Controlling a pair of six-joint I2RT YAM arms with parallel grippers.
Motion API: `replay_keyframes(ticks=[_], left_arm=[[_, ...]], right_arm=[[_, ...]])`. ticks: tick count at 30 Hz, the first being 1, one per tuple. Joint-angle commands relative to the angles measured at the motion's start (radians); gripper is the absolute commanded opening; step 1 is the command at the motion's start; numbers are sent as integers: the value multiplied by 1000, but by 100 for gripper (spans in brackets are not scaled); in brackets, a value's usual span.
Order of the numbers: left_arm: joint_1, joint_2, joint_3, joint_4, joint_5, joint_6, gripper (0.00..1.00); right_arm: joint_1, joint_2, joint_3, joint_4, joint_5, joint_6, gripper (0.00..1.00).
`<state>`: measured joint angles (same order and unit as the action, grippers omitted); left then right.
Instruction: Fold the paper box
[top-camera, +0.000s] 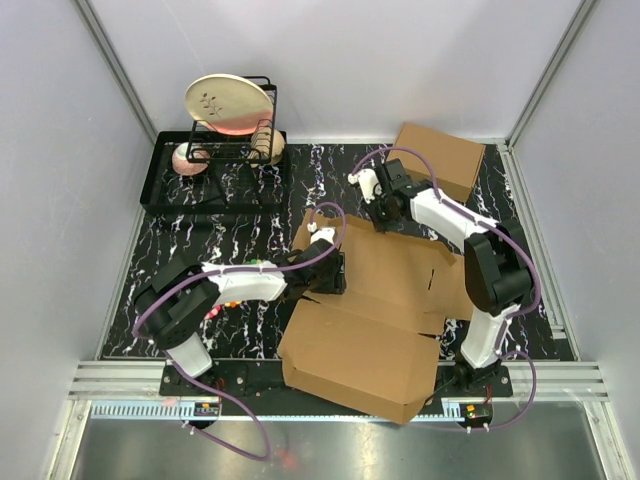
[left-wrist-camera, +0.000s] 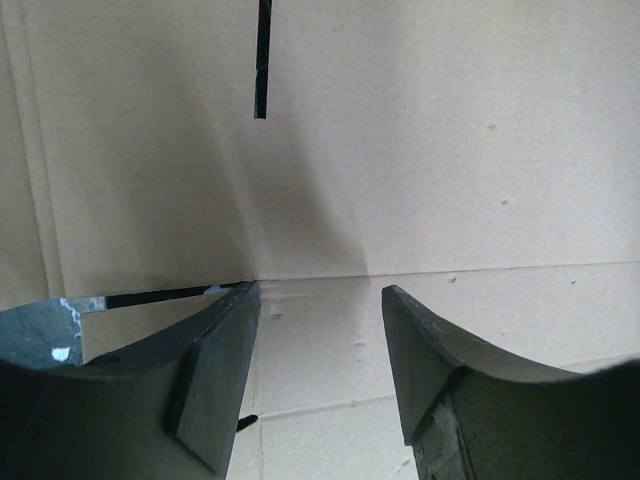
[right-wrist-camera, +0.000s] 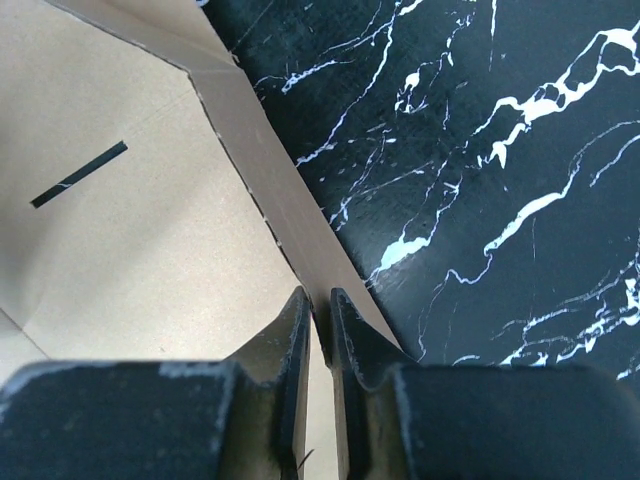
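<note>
Your left wrist view cuts the paper box (left-wrist-camera: 400, 180) off at its edges, your left arm (top-camera: 245, 282) hides part of it from above, small coloured bits (top-camera: 215, 310) beside that arm too small to name

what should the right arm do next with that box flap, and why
Probably raise the right end effector slightly, swinging the flap up about its crease. Its jaws stand nearly shut around the thin edge flap of the paper box, which looks flat and unfolded there. The left end effector sits open, low over the main panel, seemingly placed to steady the sheet.
</note>
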<state>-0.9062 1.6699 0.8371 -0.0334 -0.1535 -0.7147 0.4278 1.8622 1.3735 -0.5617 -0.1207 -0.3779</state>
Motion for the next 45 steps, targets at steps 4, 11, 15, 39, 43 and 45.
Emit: replay_keyframes(ticks=[4, 11, 15, 39, 43, 45], left_arm=[[9, -106, 29, -296, -104, 14, 61], [3, -306, 149, -424, -155, 23, 62], [-11, -407, 184, -442, -190, 26, 63], [-14, -489, -70, -45, -357, 17, 68], [-14, -458, -32, -75, -374, 35, 68], [-13, -455, -26, -83, -380, 37, 68]], right_arm=[[51, -96, -16, -109, 211, 197, 0], [66, -116, 87, -159, 562, 295, 0], [72, -173, 75, -141, 682, 370, 0], [239, -445, -271, 232, 1032, 269, 0], [267, -527, -257, 255, 980, 174, 0], [301, -566, -266, 295, 946, 87, 0]])
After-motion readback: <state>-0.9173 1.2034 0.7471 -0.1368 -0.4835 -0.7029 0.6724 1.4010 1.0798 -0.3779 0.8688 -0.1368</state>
